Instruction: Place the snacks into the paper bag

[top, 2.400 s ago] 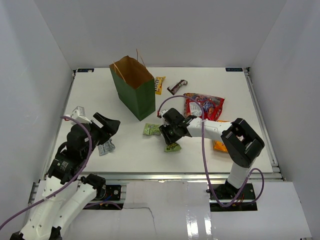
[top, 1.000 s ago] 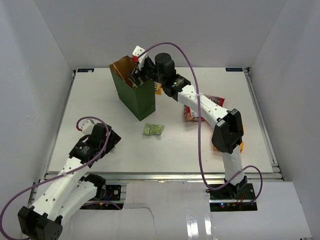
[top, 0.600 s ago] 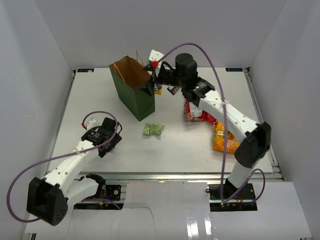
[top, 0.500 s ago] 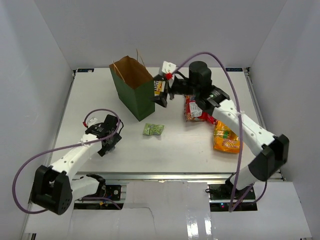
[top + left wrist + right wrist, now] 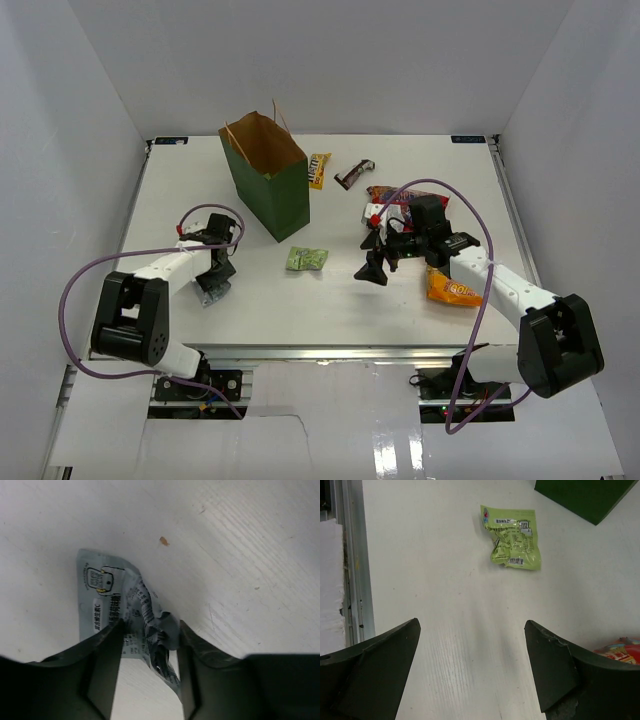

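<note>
Looking at the left hand [image 5: 149,630]: its fingers are pinched in on the crumpled middle of the small grey foil packet [image 5: 110,595], which lies on the white table [image 5: 300,315] (not lifted, as far as I can tell). What matters next is the tall dark green paper bag [image 5: 272,195]. It stands upright beyond that hand and off to its right, mouth open upward, so I'd guess the packet has to go up and over the near rim. The right hand [image 5: 471,625] is spread wide and holds nothing. The small green packet [image 5: 512,542] lies ahead of it, long axis running roughly away from the fingers, between hand and bag. Table's smooth, with plain white walls on three sides and free space beside the bag.
</note>
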Action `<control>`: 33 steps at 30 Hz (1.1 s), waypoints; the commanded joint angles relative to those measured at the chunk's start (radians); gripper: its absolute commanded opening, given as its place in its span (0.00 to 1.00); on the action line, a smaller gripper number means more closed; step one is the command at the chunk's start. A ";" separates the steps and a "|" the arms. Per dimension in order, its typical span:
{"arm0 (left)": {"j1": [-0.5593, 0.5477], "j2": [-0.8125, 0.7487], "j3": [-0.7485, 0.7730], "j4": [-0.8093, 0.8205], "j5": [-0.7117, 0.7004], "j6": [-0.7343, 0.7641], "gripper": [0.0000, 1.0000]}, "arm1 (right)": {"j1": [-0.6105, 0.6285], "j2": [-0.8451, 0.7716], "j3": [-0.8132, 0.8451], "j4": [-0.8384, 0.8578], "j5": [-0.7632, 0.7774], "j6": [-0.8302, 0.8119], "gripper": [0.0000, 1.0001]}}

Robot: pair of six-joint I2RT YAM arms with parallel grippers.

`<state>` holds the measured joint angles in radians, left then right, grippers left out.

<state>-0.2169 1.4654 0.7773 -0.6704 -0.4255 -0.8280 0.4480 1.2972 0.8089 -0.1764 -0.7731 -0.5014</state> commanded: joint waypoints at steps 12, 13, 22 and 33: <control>-0.002 -0.411 -0.076 0.138 0.205 0.056 0.09 | -0.006 -0.004 -0.005 0.130 -0.072 0.038 0.90; -0.006 -0.463 -0.087 0.169 0.247 0.062 0.09 | -0.006 -0.004 -0.005 0.130 -0.074 0.041 0.90; -0.058 -0.674 0.074 0.292 0.531 0.046 0.02 | -0.005 0.020 0.009 0.118 -0.068 0.029 0.90; -0.137 -0.256 0.664 0.312 0.562 0.125 0.02 | -0.006 0.024 0.012 0.107 -0.061 0.023 0.90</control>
<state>-0.3504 1.1164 1.3464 -0.3668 0.1226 -0.7456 0.4454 1.3239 0.8074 -0.0792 -0.8185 -0.4744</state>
